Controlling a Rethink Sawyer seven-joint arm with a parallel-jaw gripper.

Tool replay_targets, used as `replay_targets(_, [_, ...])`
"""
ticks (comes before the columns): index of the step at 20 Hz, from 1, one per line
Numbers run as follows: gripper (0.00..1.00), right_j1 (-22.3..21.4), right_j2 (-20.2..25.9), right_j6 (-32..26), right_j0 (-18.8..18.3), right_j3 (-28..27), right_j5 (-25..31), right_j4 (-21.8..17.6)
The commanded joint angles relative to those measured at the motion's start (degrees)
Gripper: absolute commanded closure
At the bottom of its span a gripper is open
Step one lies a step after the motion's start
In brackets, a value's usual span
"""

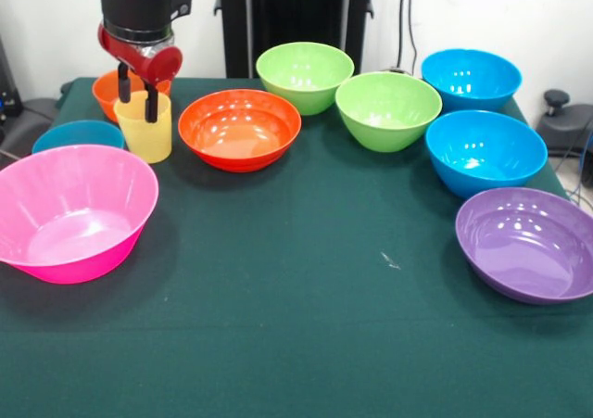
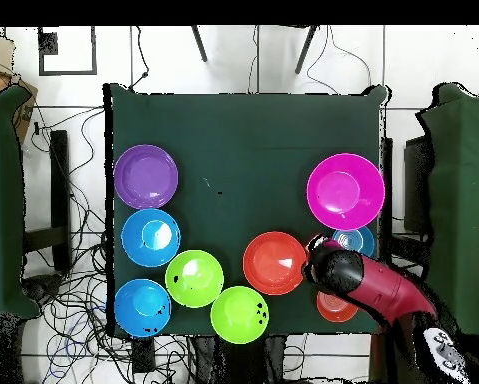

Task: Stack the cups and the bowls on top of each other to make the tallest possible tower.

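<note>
The yellow cup (image 1: 145,127) stands upright on the green table (image 1: 306,297), and everything else is best placed from it: the gripper (image 1: 136,100) hangs right over its mouth with one dark finger (image 1: 151,104) down against the rim and the other behind it, so the jaws look parted astride the cup's wall, though I cannot tell whether they are pressing on it. Just behind the cup sits a small orange bowl (image 1: 111,89), half hidden by the arm; just beside it, toward the middle of the table, is the wide orange bowl (image 1: 240,127); on its other side a blue bowl (image 1: 78,135) peeks out, and in front of that lies the big pink bowl (image 1: 72,214). Farther off from the cup stand two lime green bowls (image 1: 305,75), two more blue bowls (image 1: 471,78) and, farthest away, the purple bowl (image 1: 528,242). Nothing is stacked on anything, so no tower exists; I judge this to be the opening step, taking hold of the cup. The next move seems to call for a firm pinch on that thin wall, a straight lift clear of the neighbouring rims, and a choice of bowl wide enough to carry it.
</note>
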Motion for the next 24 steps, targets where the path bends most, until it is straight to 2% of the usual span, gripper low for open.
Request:
replay_targets(1, [0.00, 1.6, 4.3, 7.6, 0.8, -2.1, -1.9, 2.4])
replay_targets(24, [0.00, 3.6, 6.1, 7.5, -0.4, -1.0, -4.1, 3.6])
